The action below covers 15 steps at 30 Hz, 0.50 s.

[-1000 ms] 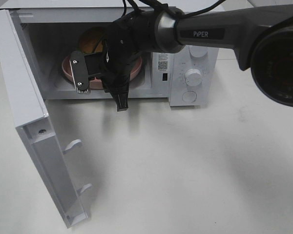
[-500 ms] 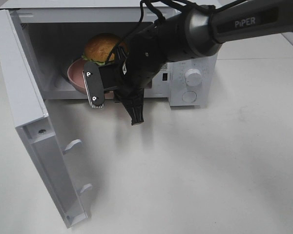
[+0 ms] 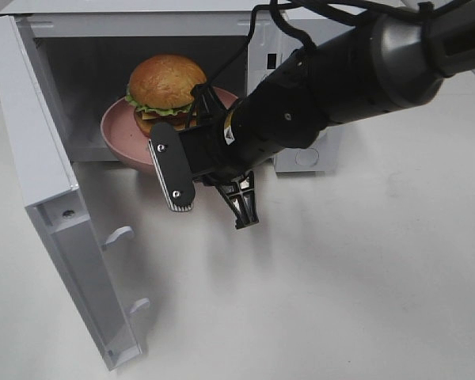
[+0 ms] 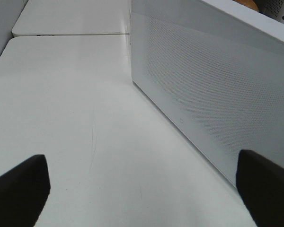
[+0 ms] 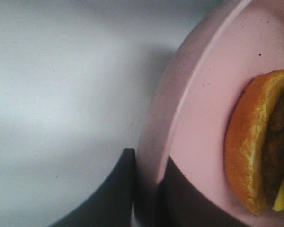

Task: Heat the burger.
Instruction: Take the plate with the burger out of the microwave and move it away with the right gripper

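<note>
- Nearest the high camera, the microwave door [image 3: 59, 214] stands swung open on the left of the white table [image 3: 340, 285], two latch hooks jutting from its inner face.
- Just beyond, the right gripper [image 3: 198, 162] reaches across from the right on a thick black arm [image 3: 340, 75]; a flat black bracket and a dark pointed part hang below the wrist.
- From this view the fingertips are hidden behind the wrist, so the grip itself cannot be read here.
- Close up, the right wrist camera supplies it: two dark fingers [image 5: 111, 194] are closed narrowly on the rim of the pink plate [image 5: 199, 118], one on each face of the edge.
- That same view shows the burger [image 5: 255, 146] from the side, its bottom bun resting on the plate.
- Farther back, the high view shows the whole burger [image 3: 165, 87] centred on the plate [image 3: 120, 131], which sits at the mouth of the microwave [image 3: 142, 32], partly over the front sill.
- Off to the side, only the left wrist camera shows the left gripper [image 4: 142, 187]: its dark fingers spread wide and empty above the table [image 4: 85, 118], beside the outer face of the open microwave [image 4: 213, 90] door.
</note>
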Motion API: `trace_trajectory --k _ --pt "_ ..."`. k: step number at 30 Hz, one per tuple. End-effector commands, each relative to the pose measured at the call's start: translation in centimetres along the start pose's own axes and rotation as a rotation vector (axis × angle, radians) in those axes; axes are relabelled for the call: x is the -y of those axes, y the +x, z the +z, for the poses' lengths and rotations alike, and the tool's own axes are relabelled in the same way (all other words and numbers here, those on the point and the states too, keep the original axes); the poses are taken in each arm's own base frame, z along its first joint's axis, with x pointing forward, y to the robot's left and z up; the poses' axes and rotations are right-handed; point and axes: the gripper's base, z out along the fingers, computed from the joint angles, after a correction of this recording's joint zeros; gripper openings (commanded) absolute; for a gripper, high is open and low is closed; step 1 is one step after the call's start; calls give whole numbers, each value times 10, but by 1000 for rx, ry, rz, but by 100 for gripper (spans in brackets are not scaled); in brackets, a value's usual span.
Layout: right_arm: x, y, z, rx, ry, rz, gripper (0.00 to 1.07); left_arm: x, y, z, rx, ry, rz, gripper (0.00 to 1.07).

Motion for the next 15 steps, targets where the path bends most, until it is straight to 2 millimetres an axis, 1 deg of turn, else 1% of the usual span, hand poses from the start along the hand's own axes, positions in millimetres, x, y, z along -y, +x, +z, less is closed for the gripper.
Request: trace_trajectory --k 1,3,4,8,9,11,12,14,15 --pt "0 -9 -22 61 99 -52 0 0 1 -3 22 -1 1 100" --pt "-2 -9 -24 64 99 -54 0 0 1 -3 22 -1 1 100" --pt "-6 -7 -30 66 100 -54 0 0 1 -3 22 -1 1 100" --pt "-12 -5 -36 67 95 -55 0 0 1 -3 22 -1 1 100" --pt "-16 -3 -41 71 102 -66 0 0 1 -3 22 -1 1 100" --pt "-17 -3 -44 74 109 -77 0 0 1 -3 22 -1 1 100" --pt "-21 -4 -50 83 118 -91 0 0 1 -3 22 -1 1 100" --pt "-23 -4 -53 86 119 -99 0 0 1 -3 22 -1 1 100" --pt "-29 -4 -58 88 115 -115 0 0 1 -3 22 -1 1 100"
